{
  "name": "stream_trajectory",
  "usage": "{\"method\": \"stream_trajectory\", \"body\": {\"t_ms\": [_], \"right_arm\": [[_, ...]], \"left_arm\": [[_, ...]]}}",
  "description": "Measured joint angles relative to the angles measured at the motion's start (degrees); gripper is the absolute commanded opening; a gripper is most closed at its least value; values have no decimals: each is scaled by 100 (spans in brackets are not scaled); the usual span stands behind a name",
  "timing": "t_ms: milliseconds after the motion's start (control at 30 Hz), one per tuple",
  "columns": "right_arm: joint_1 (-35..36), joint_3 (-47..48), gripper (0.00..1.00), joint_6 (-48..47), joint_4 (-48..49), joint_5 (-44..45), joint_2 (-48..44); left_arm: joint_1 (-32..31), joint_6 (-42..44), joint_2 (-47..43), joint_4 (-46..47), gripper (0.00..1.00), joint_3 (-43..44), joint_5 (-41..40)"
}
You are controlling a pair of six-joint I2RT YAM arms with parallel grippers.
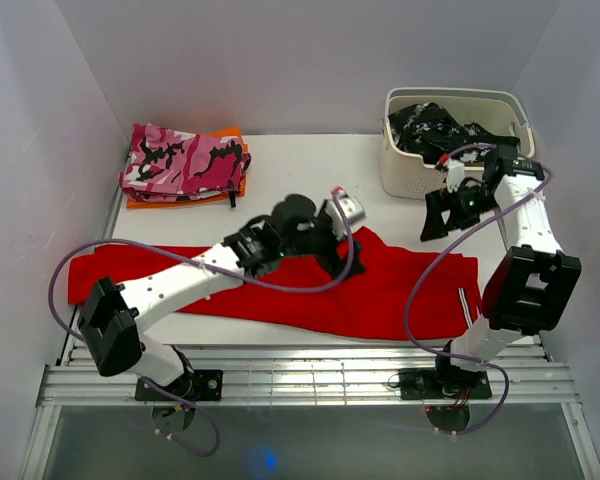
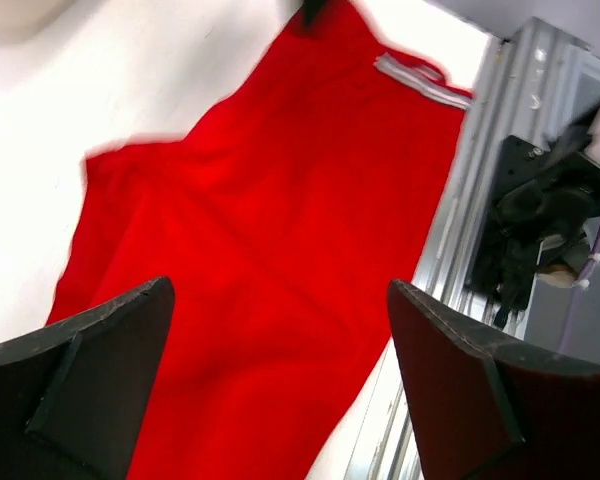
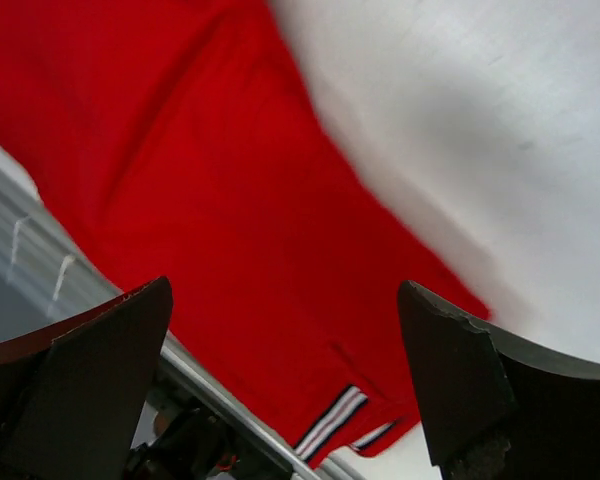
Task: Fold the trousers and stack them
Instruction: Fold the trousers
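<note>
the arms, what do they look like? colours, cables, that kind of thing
The left arm and the right arm both have white tubular links joined by chunky black joint housings. A thin purple cable loops loosely along each arm down to its black base. The fingers are dark, broad and wedge-shaped, with slightly worn edges in the wrist views.
</note>
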Motion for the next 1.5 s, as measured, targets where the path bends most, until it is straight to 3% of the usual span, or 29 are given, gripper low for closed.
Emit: {"method": "stream_trajectory", "body": {"t_ms": [167,333,667,833,933,1200,1367,1500], "right_arm": [[2,-1628,93,-271,-380,-151,186],[-116,-2264,91,-166,79,146,452],[-1753,-1751,86,-22,625,876,1093],[-2009,-1620,86,-291,953,1443,1058],[-1980,-1620,86,-490,1064,1681,962],[-1895,-1620,87,-1043,1215,1891,356],[-1663,-1757,87,-1213,1088,1786,92],[-1600,-1932,86,-1244,1029,1779,153]], "left_arm": [[2087,-651,190,-737,96,-323,1633],[2983,-632,542,-1534,90,-935,2387],[4157,-31,542,-2214,87,-1508,2352],[4776,144,490,-2433,89,-1456,2337],[5663,363,354,-2732,90,-1276,2396],[8946,1563,221,-3609,91,-542,2181],[10030,2216,557,-3897,91,-212,1751],[10336,2603,962,-3906,90,-173,1425]]}}
